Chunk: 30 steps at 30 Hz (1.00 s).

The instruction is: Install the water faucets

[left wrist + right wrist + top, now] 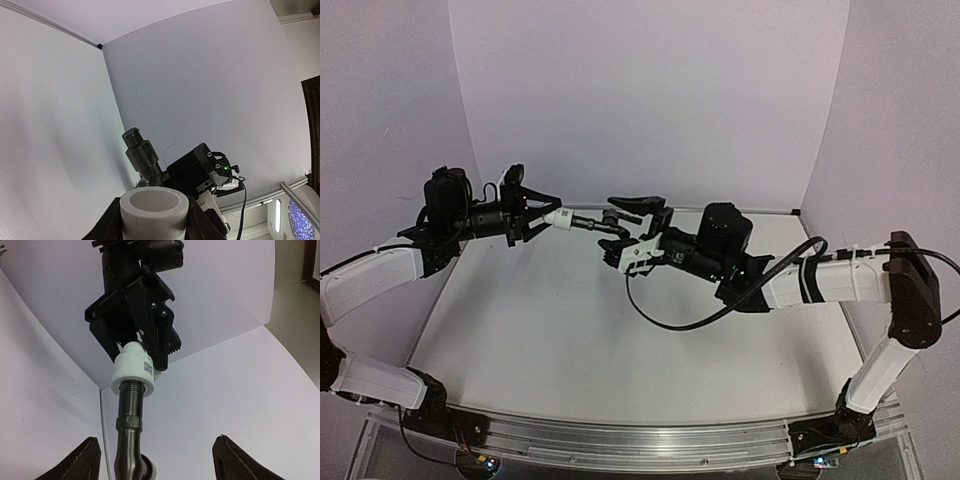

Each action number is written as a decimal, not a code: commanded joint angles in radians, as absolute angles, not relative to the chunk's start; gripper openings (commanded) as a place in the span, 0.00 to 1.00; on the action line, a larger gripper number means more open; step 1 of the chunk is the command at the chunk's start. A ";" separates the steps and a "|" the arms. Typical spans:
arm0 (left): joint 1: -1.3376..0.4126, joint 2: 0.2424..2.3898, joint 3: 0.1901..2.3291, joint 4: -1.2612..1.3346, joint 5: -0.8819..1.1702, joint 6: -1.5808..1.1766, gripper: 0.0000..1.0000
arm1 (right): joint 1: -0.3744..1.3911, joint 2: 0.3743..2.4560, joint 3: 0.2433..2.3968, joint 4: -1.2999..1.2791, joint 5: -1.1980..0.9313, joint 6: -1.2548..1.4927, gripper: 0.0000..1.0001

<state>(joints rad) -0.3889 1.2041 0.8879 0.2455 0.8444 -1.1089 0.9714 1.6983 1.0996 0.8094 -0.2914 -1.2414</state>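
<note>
Only white table [570,345] beneath faucet [588,222], lilac walls [650,100].

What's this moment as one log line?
left end effector: shut on white fitting; black tap: joined to white fitting; right end effector: open

Left fingers [159,336] clamped, right fingers [236,463] spread (arms raised).
</note>
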 commanded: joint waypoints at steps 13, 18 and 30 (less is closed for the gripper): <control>-0.385 1.159 0.911 0.353 0.884 -1.122 0.00 | 0.965 1.766 1.204 0.757 -0.164 -1.282 0.54; -0.385 1.158 0.910 0.345 0.885 -1.108 0.00 | 0.966 1.741 1.217 0.703 -0.222 -1.142 0.38; -0.385 1.171 0.936 0.293 0.876 -1.040 0.00 | 0.966 1.677 1.336 0.360 -0.432 -0.664 0.01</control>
